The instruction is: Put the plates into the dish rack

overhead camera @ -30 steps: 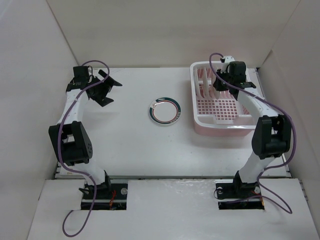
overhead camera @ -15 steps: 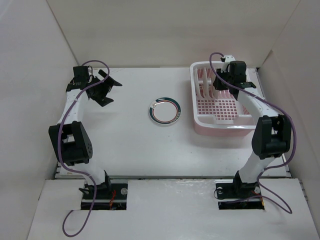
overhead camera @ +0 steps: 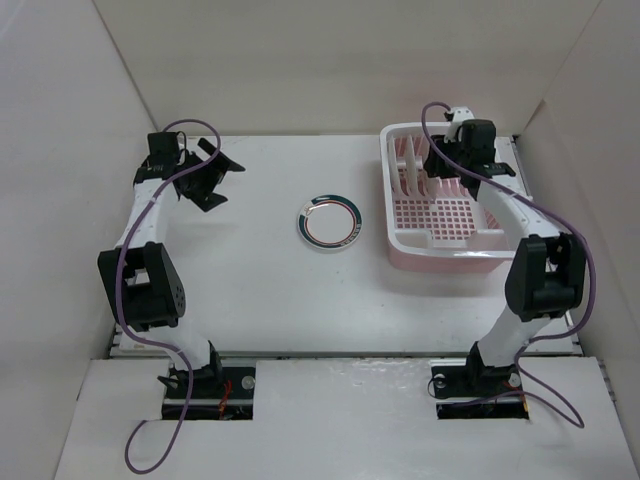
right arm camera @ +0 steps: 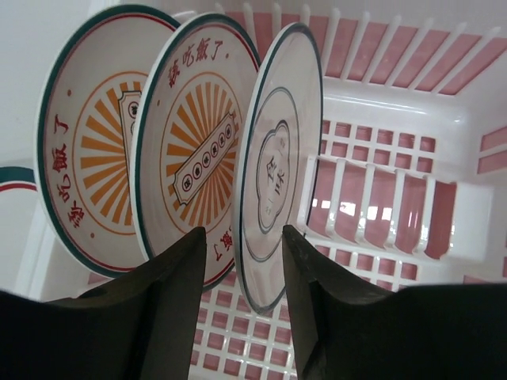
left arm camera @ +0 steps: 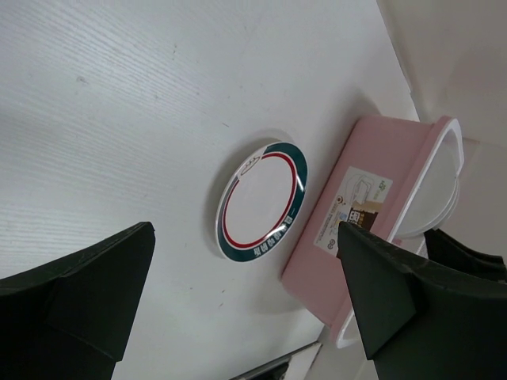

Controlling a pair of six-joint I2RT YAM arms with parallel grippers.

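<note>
The pink dish rack [overhead camera: 445, 247] stands at the back right. Three plates stand upright in its slots: two orange sunburst plates [right arm camera: 87, 158] [right arm camera: 194, 150] and a dark-rimmed plate with a flower outline [right arm camera: 277, 174]. My right gripper [right arm camera: 243, 231] is open above the rack [right arm camera: 380, 103]. Its fingers stand on either side of the flower plate's edge, with gaps showing. A teal-ringed plate [overhead camera: 328, 220] lies flat on the table centre and also shows in the left wrist view [left arm camera: 261, 202]. My left gripper [overhead camera: 222, 185] is wide open and empty at the far left.
White walls enclose the table on the left, back and right. The rack's right half [right arm camera: 396, 214] holds no plates. The rack's pink side [left arm camera: 372, 182] lies just beyond the flat plate in the left wrist view.
My right gripper has opened at the plate's edge, leaving the flower plate standing in its slot. The left arm has barely moved.
</note>
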